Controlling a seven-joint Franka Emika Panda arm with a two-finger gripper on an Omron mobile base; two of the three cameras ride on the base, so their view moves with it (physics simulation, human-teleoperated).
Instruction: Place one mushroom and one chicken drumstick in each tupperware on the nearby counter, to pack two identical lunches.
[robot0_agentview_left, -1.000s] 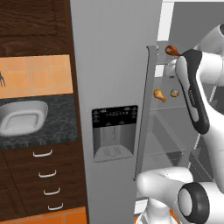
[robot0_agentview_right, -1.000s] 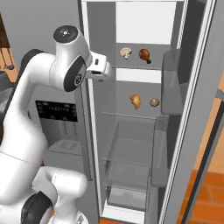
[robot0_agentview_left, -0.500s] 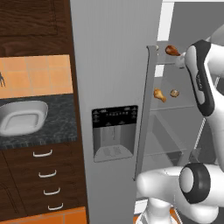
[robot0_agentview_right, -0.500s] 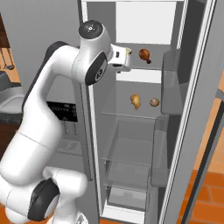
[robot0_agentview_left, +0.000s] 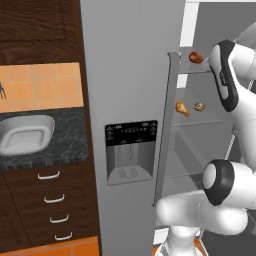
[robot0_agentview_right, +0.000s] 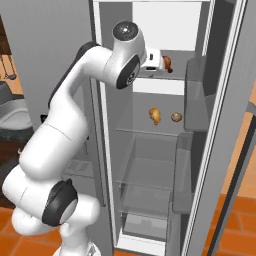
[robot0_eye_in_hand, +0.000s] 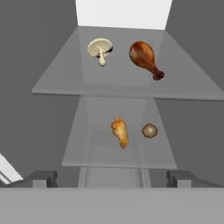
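Two mushrooms (robot0_eye_in_hand: 100, 47) (robot0_eye_in_hand: 149, 130), two chicken drumsticks (robot0_eye_in_hand: 145, 58) (robot0_eye_in_hand: 120, 131), one tupperware (robot0_agentview_left: 23, 134), two glass shelves (robot0_eye_in_hand: 57, 85) (robot0_eye_in_hand: 78, 153).

The upper glass shelf (robot0_eye_in_hand: 57, 83) of the open refrigerator carried a mushroom (robot0_eye_in_hand: 100, 49) beside a dark drumstick (robot0_eye_in_hand: 145, 58). The lower glass shelf (robot0_eye_in_hand: 83, 153) carried a golden drumstick (robot0_eye_in_hand: 120, 131) beside a second mushroom (robot0_eye_in_hand: 149, 130).

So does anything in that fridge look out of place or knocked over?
Nothing looks spilled or broken. The only oddity is that the food lies bare on the glass shelves: a mushroom beside a dark chicken drumstick on the upper shelf, and a golden drumstick beside a second mushroom on the shelf below.
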